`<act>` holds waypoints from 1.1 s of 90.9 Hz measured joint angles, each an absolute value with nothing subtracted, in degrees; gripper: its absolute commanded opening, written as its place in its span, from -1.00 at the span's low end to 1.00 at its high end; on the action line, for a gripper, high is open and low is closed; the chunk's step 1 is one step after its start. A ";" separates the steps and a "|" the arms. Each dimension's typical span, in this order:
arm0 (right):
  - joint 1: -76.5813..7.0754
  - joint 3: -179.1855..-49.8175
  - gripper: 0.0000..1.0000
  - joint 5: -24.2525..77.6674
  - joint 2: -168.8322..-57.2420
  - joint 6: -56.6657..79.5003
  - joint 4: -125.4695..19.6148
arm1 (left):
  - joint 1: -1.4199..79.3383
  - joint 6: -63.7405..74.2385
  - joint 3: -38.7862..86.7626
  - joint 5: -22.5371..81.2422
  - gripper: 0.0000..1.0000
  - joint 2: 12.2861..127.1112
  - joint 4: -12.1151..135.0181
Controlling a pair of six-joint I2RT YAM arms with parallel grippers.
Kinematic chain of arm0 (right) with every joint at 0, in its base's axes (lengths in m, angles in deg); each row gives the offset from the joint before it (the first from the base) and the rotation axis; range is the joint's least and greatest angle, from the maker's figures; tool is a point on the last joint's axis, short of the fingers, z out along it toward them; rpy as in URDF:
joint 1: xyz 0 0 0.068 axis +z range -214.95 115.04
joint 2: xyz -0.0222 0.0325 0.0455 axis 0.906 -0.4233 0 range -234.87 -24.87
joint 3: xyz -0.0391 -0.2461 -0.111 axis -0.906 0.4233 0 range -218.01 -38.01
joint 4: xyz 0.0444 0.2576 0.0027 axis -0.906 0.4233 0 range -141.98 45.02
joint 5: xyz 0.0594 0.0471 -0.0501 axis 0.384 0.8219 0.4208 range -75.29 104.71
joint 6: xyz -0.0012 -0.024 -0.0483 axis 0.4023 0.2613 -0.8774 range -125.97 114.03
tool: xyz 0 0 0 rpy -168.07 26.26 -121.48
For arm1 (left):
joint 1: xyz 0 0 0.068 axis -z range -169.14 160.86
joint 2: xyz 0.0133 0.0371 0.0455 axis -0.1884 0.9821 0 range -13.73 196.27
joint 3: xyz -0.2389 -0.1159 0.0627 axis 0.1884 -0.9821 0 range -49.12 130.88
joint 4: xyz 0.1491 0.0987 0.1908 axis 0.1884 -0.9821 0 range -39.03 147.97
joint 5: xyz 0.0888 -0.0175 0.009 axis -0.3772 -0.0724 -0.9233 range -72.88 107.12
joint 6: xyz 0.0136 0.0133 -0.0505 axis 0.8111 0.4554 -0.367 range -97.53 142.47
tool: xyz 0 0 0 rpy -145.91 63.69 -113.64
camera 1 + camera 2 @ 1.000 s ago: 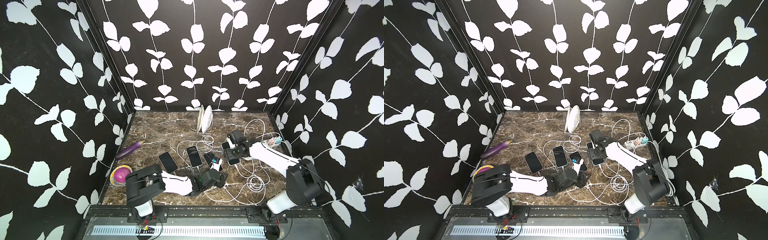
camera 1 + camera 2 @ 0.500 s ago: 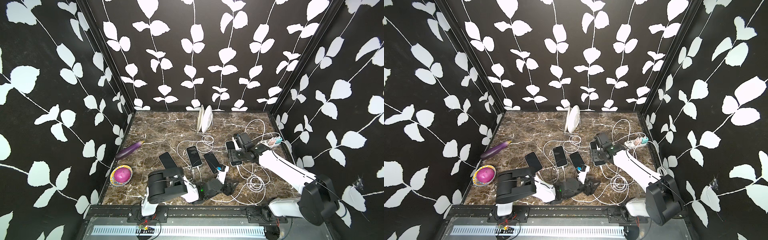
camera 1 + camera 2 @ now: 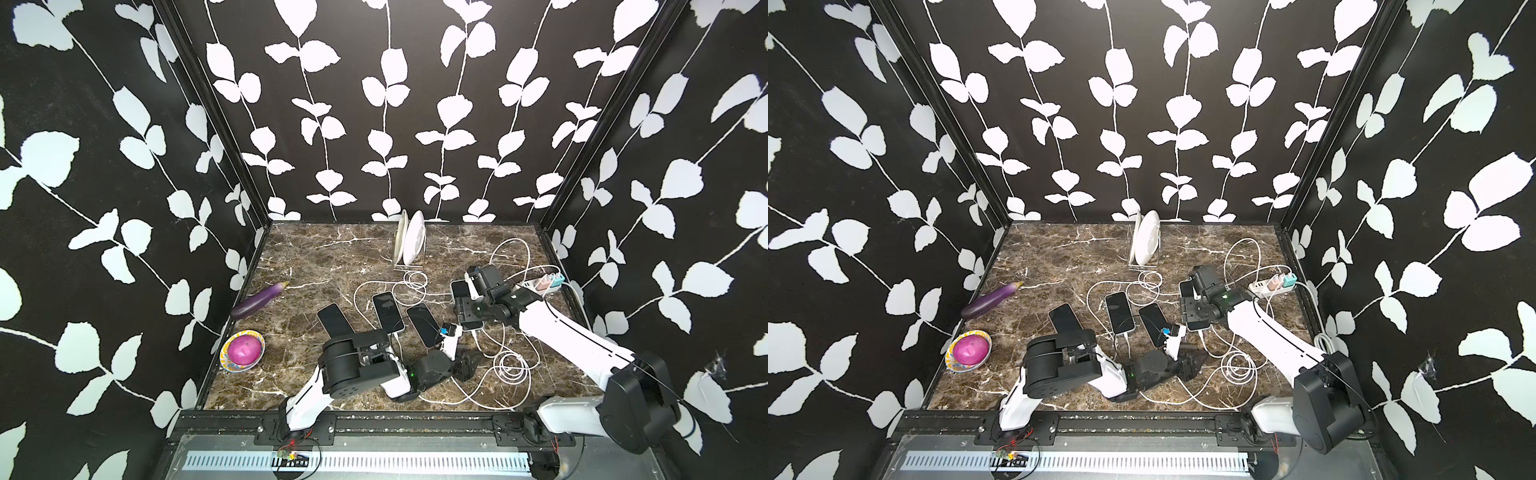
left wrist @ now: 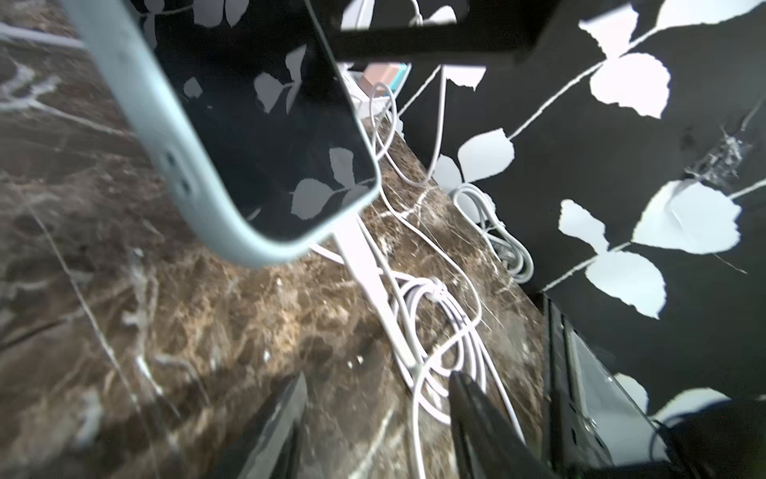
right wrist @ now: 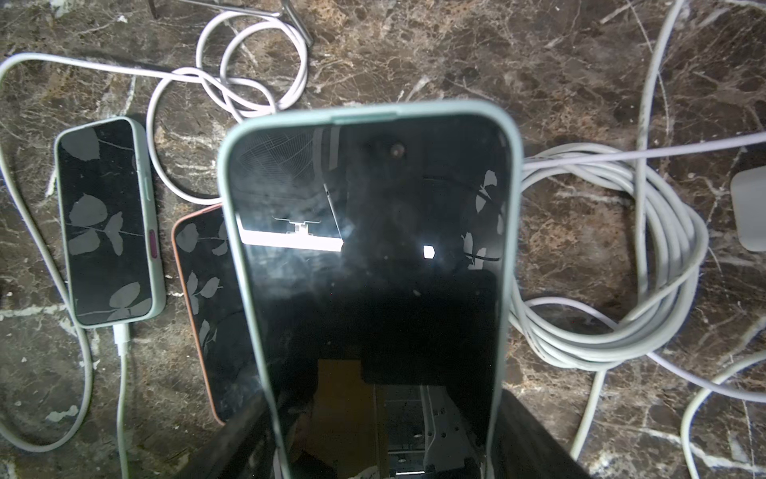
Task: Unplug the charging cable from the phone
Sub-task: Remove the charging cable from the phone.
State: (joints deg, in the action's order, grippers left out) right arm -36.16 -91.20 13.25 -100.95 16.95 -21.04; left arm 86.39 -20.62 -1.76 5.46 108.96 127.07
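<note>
Unplug step, pull pending: right gripper (image 5: 385,435) clamps phone (image 5: 373,257) clear of the counter (image 4: 186,331); left gripper (image 4: 379,414), jaws apart, straddles the charging cable (image 4: 364,265), which it must next pinch and draw away.

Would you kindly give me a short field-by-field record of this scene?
right tool: shut on phone, lifted off the table
left tool: open, low over table
charging cable: appears still plugged into phone
other phones: three, flat on table
</note>
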 measured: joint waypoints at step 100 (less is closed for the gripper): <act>-41.38 -99.22 -1.00 14.15 -103.85 20.56 -22.22 | 87.00 -24.49 2.32 6.03 -1.00 111.32 128.08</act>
